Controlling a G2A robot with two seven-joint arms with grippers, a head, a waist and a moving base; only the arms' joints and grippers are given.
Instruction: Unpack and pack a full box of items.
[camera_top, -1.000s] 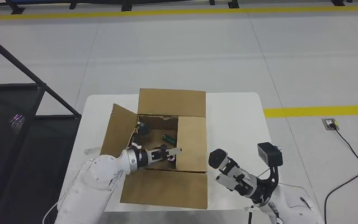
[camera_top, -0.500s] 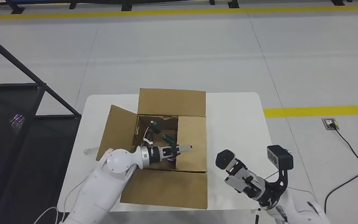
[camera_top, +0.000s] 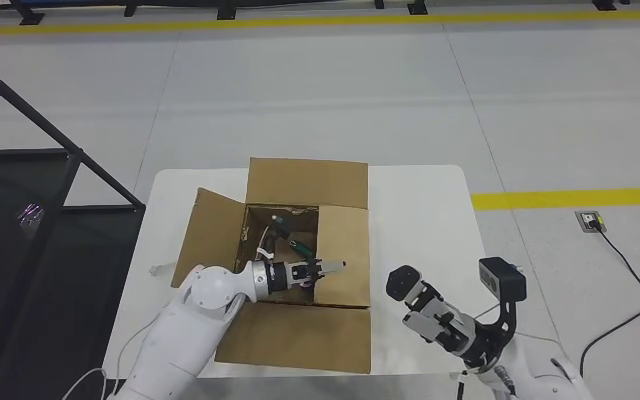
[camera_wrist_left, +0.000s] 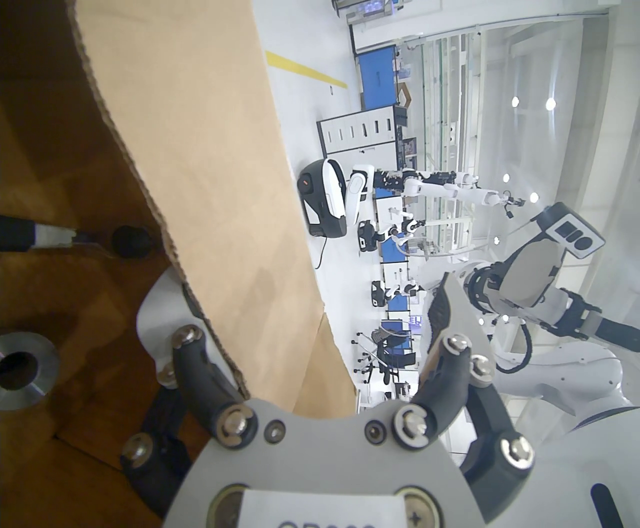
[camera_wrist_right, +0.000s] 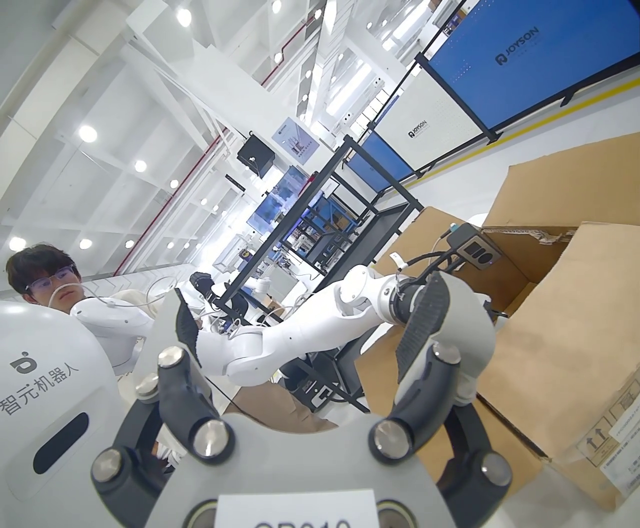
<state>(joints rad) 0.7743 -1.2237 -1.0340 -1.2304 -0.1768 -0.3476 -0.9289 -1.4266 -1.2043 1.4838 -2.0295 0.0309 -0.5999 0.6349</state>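
So the cardboard box (camera_top: 308, 183) is sitting in the middle of the white counter (camera_top: 420, 210) with three flaps folded out. The flap on the robot's right is lying over that side of the opening.

The left hand (camera_wrist_left: 302, 300) is down in the box at its right-hand side. It's released, with the fingers spread wide. In the left wrist view the raw cardboard edge of that right flap runs straight up between them, one finger on the inside of the box and the other on the outside. The fingers are just straddling the cardboard, not pinching it, and there's nothing else in that hand.

The stuff is in the box. There's a metal cylinder (camera_wrist_left: 20, 367) with a hole through its middle down on the floor of the box. A little black knob (camera_wrist_left: 131, 241) sits farther in, near the flap's edge. From the top you can also spot a small green piece (camera_top: 296, 243) in there. The rest is too dark to make out.

The right hand (camera_wrist_right: 305, 305) is off to the right of the box, near the counter's front edge. It's well apart from the cardboard and pointed toward the box. It's also released, fingers apart, nothing between them.
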